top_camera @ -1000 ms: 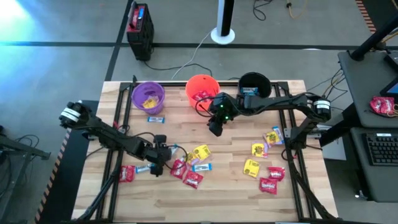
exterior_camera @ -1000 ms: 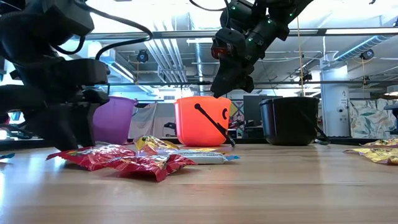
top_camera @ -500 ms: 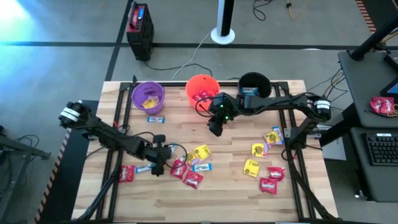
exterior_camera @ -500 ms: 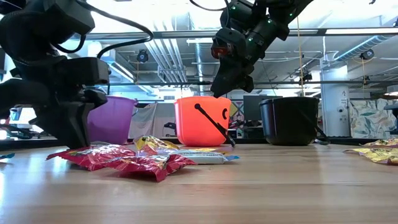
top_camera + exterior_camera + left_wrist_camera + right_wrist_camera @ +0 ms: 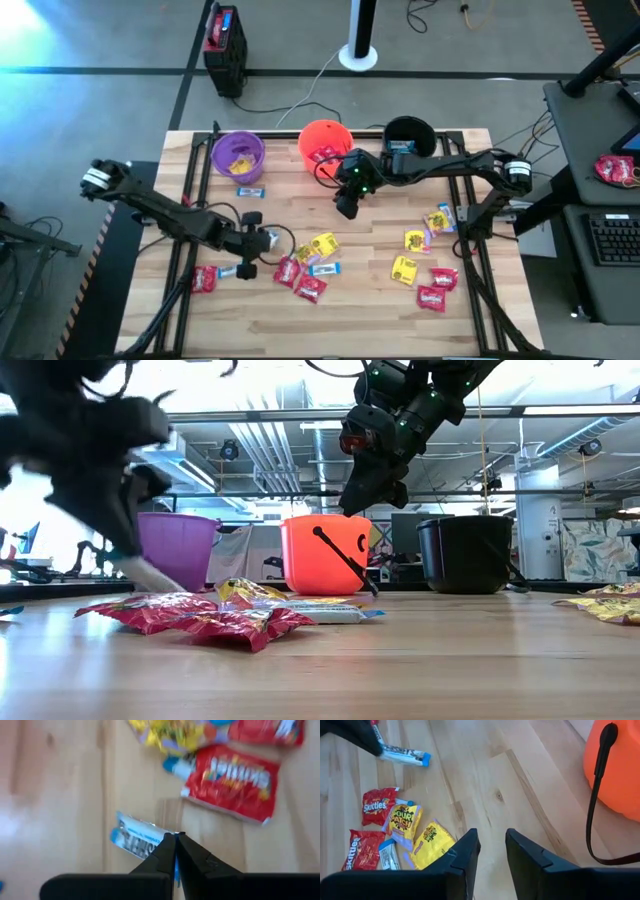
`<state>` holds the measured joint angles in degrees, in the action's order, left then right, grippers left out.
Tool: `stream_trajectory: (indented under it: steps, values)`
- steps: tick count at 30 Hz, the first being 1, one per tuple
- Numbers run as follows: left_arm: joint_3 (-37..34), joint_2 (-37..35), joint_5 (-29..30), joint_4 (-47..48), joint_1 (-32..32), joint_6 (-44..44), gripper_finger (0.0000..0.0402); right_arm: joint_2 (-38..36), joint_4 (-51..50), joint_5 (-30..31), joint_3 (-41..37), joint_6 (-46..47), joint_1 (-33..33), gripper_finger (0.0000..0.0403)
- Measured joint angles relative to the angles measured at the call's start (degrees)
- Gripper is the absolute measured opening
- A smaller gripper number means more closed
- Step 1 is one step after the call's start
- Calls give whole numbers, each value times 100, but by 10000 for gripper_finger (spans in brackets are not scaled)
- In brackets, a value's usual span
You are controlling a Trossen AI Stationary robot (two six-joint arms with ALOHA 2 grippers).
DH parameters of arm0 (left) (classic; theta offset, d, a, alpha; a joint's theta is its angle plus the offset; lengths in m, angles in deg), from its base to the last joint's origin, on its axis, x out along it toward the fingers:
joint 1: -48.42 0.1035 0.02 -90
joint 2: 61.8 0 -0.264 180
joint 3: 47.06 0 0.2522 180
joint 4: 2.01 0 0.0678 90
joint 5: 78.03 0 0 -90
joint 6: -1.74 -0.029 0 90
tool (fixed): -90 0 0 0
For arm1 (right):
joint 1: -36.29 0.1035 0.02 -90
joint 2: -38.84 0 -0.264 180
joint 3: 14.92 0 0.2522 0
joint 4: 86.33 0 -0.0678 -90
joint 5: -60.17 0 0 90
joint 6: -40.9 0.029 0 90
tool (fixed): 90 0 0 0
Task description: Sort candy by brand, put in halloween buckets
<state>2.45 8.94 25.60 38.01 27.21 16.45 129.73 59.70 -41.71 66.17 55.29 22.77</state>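
My left gripper [image 5: 175,836] is shut on a blue-and-white candy packet [image 5: 134,840] over the table's near left [image 5: 266,240]. Red, yellow and blue-and-white candy packets [image 5: 305,270] lie flat just beside it. The purple bucket [image 5: 238,155], orange bucket [image 5: 325,143] and black bucket [image 5: 408,135] stand in a row at the far edge. My right gripper [image 5: 493,845] hangs open above the table's middle, near the orange bucket [image 5: 620,765], with nothing between its fingers. My left gripper pinches one end of the blue-and-white packet [image 5: 161,842] between its two fingertips, coming slanting down from the table's left. The packet [image 5: 402,754] sticks out past the fingers and slants downward [image 5: 152,574], low over the red packets.
More candy [image 5: 425,265] lies scattered at the right. One blue-and-white packet [image 5: 250,192] lies alone near the purple bucket. The orange bucket's black handle [image 5: 600,785] hangs down its side. Bare wood [image 5: 360,320] shows along the near edge.
My left gripper has shut on the blue-and-white packet on the table and then risen, drawing back a little toward the left edge. The packet has come up off the table with it. My right gripper has kept still.
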Motion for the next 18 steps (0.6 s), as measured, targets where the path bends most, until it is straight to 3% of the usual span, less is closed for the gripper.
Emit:
stream_trajectory:
  steps: [9,18]
  values:
    - [572,-733,231,661,347,-105,1,0,2,-4,0,-50,0,97]
    - [822,-827,416,935,632,-105,0,0,436,-7,-9,-99,62,86]
